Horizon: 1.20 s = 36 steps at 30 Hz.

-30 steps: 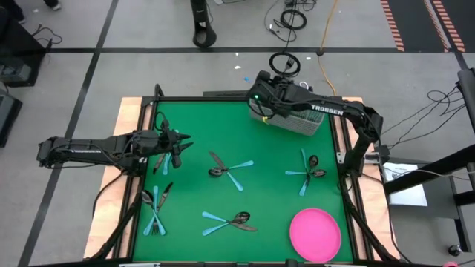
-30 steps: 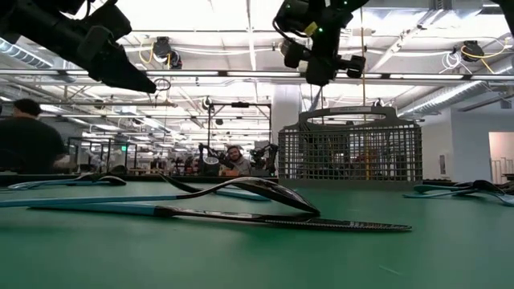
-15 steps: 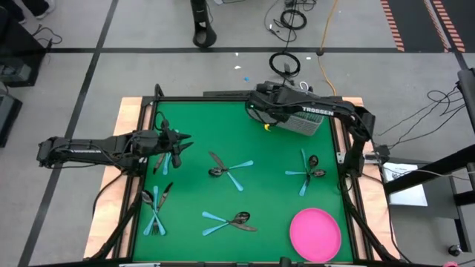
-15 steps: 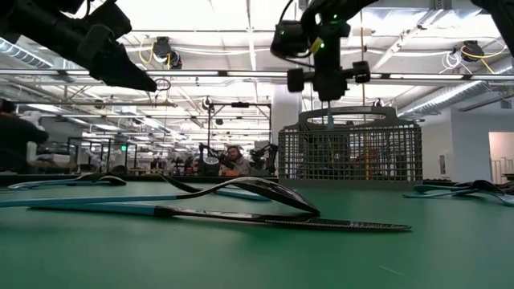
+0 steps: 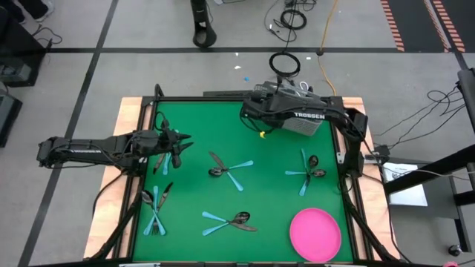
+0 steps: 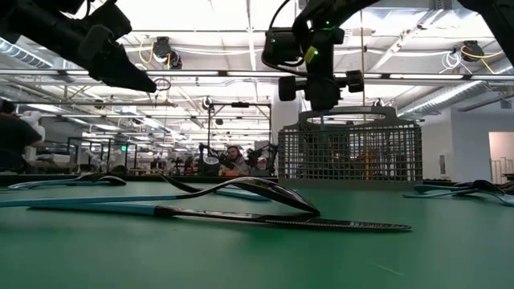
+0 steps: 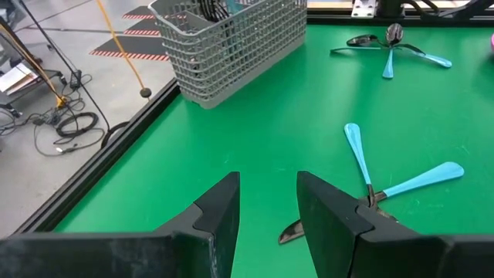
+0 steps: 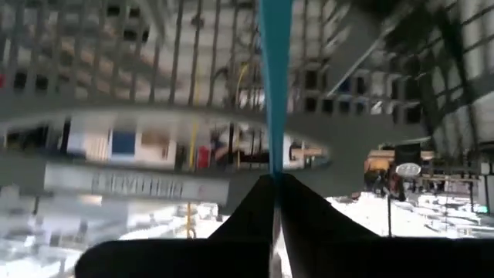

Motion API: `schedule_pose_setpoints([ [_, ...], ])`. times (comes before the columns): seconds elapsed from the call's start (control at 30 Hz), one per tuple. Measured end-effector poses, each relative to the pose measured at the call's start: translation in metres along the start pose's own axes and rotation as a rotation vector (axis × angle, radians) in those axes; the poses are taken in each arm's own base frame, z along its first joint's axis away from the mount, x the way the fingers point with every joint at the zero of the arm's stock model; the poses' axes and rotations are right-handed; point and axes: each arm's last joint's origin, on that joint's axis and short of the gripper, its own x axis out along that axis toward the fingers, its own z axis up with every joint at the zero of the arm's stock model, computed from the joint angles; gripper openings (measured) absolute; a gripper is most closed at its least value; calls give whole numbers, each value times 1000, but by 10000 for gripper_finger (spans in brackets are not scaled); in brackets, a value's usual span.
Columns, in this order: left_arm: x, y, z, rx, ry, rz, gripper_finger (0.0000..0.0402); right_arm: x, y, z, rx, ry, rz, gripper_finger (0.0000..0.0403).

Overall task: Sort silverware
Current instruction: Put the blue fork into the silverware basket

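Observation:
The silverware lies in several small clusters of light blue handles and dark heads on the green table, among them a centre cluster (image 5: 228,169) and a left cluster (image 5: 165,157). My left gripper (image 5: 182,141) hovers open above the left cluster, fingers apart (image 7: 266,208). My right gripper (image 5: 257,120) hangs high by the left side of the grey wire-mesh caddy (image 5: 298,120), shut on one piece of silverware (image 8: 274,77). That piece's head is hidden. My right gripper (image 8: 274,179) pinches a light blue handle (image 8: 273,154) between its two shut fingers. The handle runs straight out past the fingertips, along the fingers, and widens toward its far end. The piece is lifted clear of the table. Fork, spoon or knife, I cannot tell.
The caddy stands at the table's far edge (image 6: 349,148) (image 7: 231,46). A pink round plate (image 5: 315,233) lies at the near right corner. More clusters lie at the right (image 5: 306,172), near centre (image 5: 230,219) and near left (image 5: 156,208). People show in the room behind.
My right gripper has swung from over the caddy downward and a little toward the near edge, turning about its wrist, and has kept the piece shut between its fingers. The left arm has kept still.

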Motion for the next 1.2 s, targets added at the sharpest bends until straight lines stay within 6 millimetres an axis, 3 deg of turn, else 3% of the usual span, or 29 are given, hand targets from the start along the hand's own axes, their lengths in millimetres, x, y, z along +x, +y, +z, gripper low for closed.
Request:
schedule_pose_setpoints([
  [0.47, 0, 0, 0, -8, -3, 0, 132, -6, -2, 7, 21, -144, -41, 39],
  [0.93, 0, 0, 0, -1, -3, 0, 132, -6, -8, 5, 174, -127, -73, 90],
  [1.2, 0, 0, 0, -1, -3, 0, 132, -9, -5, -2, 259, -72, -69, 94],
])
